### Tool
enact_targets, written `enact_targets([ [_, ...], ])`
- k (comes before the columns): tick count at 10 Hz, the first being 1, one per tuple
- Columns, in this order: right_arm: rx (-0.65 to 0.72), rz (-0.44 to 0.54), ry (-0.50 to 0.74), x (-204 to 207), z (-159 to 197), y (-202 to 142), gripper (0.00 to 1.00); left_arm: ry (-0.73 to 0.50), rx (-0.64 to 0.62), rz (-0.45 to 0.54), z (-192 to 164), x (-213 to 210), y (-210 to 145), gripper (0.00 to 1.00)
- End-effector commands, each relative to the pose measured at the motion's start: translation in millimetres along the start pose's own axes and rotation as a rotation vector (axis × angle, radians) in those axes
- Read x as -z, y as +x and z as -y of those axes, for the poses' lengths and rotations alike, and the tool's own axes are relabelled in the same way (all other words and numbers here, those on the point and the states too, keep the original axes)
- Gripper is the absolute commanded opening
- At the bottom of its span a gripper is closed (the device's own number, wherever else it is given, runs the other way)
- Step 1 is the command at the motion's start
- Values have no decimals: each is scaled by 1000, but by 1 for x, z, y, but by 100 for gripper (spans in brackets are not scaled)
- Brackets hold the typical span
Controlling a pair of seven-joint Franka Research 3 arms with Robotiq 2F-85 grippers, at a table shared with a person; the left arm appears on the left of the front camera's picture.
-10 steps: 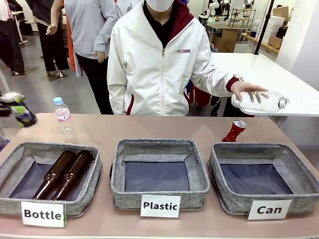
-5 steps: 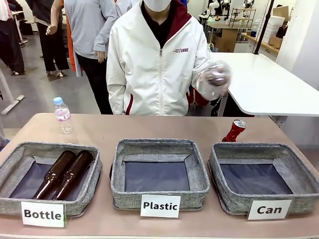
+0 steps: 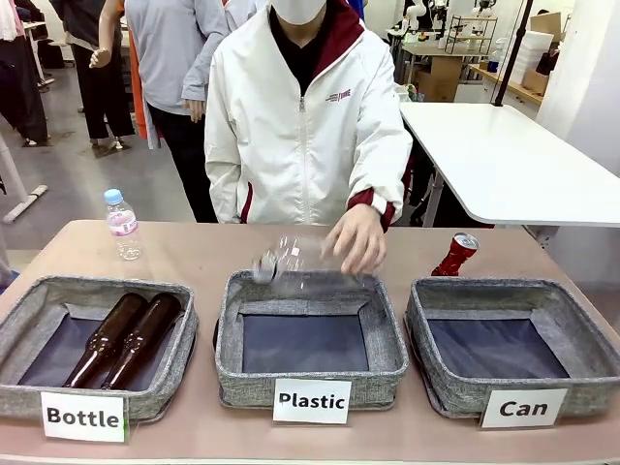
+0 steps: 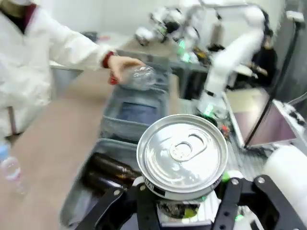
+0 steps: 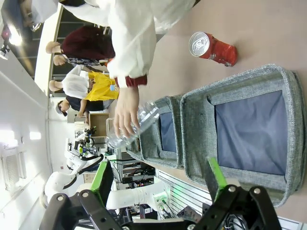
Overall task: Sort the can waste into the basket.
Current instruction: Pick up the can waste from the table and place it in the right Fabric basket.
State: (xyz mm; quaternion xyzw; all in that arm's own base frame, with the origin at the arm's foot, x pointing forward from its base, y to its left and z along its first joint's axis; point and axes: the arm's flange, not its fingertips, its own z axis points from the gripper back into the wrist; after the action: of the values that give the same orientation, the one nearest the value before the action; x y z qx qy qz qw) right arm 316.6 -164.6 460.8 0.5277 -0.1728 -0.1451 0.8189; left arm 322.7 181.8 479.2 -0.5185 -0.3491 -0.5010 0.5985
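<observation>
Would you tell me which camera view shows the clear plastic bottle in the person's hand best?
The right wrist view: the clear plastic bottle is sharpest there, held by the person's hand by the Plastic basket. The front view shows it motion-blurred at that basket's far rim; the left wrist view, small and blurred.

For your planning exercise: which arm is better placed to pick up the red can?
Right: the right gripper, open, hangs beside the Can basket near the red can; the left gripper grips a second can.

Can (image 3: 455, 256) behind rightmost basket (image 3: 484, 288) — bottles (image 3: 136, 334) in leftmost basket (image 3: 97, 286).
</observation>
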Motion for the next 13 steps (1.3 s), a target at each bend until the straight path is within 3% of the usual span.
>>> enact_targets([
  [1, -23, 10, 28, 0, -1, 3, 100, -140, 107, -267, 10, 123, 28, 45],
  [2, -23, 10, 28, 0, -1, 3, 100, -212, 129, -313, 8, 183, 46, 45],
  [3, -23, 10, 28, 0, -1, 3, 100, -174, 127, -329, -1, 224, 55, 45],
  [4, -23, 10, 28, 0, -1, 3, 100, -177, 114, -358, -6, 238, 56, 45],
  [6, -23, 10, 28, 0, -1, 3, 100, -113, 105, -349, -11, 237, 50, 45],
  [8, -23, 10, 28, 0, -1, 3, 100, 76, 142, -260, -7, 233, 53, 45],
  [9, -23, 10, 28, 0, -1, 3, 100, 127, 163, -261, -6, 227, 53, 45],
  [13, -23, 10, 28, 0, -1, 3, 100, 258, 123, -152, 7, 139, 41, 45],
])
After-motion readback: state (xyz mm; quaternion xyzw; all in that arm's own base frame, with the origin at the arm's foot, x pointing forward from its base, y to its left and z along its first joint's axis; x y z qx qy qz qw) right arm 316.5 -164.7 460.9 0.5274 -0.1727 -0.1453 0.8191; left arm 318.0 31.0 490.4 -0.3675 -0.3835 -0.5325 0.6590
